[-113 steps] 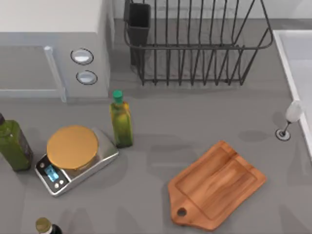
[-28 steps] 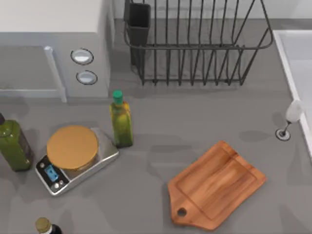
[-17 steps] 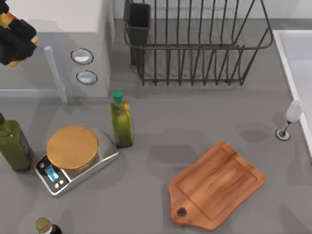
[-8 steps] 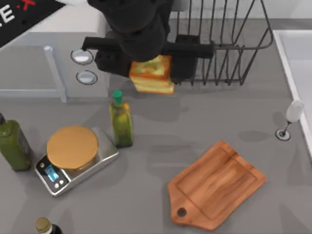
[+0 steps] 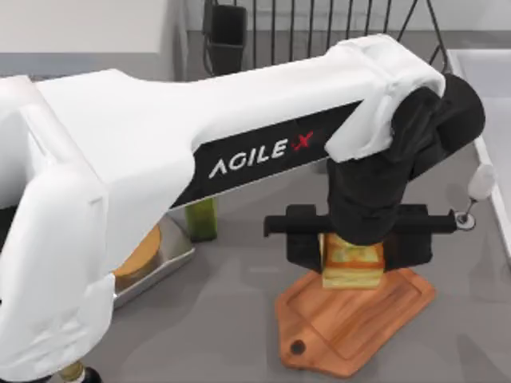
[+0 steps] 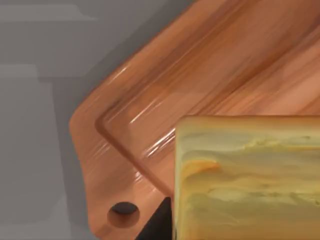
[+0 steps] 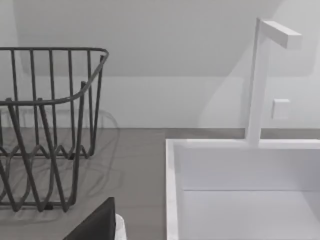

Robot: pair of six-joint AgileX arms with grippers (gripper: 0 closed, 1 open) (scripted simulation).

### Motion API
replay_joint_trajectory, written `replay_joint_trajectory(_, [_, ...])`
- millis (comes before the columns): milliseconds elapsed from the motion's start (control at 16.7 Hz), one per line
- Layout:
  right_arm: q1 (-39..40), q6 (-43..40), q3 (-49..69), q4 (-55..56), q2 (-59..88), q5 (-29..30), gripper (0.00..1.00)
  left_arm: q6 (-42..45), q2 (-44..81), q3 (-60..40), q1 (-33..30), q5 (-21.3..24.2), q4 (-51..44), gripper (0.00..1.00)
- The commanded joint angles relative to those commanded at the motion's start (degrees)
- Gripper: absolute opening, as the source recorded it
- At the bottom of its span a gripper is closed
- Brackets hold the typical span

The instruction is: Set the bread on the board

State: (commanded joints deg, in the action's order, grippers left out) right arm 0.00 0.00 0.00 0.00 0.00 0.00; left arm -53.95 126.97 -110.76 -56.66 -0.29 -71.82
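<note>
Left wrist view, nearest first: the bread (image 6: 247, 177) fills the foreground, held in the left gripper, and right beyond it lies the board (image 6: 200, 85), its grooved rim running on a slant and the handle hole (image 6: 123, 209) just beside the loaf's corner. In the top view the left gripper (image 5: 353, 254) hangs over the board (image 5: 351, 327) with its fingers closed on the two sides of the bread (image 5: 352, 265), so what matters is straight down: the chunk sits above the board's far half, toward the edge away from the handle, and whether it already touches the wood I cannot tell. The board's long axis runs diagonally, handle toward the top view's lower left, leaving open wood on that side. Farther off stand a wine glass (image 5: 479, 185), near the board's right corner, and a dish rack (image 5: 263, 32). The right arm is parked by the sink (image 7: 240, 190); I cannot tell how its fingers stand.
</note>
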Motion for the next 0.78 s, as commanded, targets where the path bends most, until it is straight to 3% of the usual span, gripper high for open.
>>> replay_joint_trajectory(780, [0.0, 0.0, 0.0, 0.0, 0.0, 0.0, 1.0, -2.16, 2.75, 2.7, -0.73, 0.37, 3.53, 0.0])
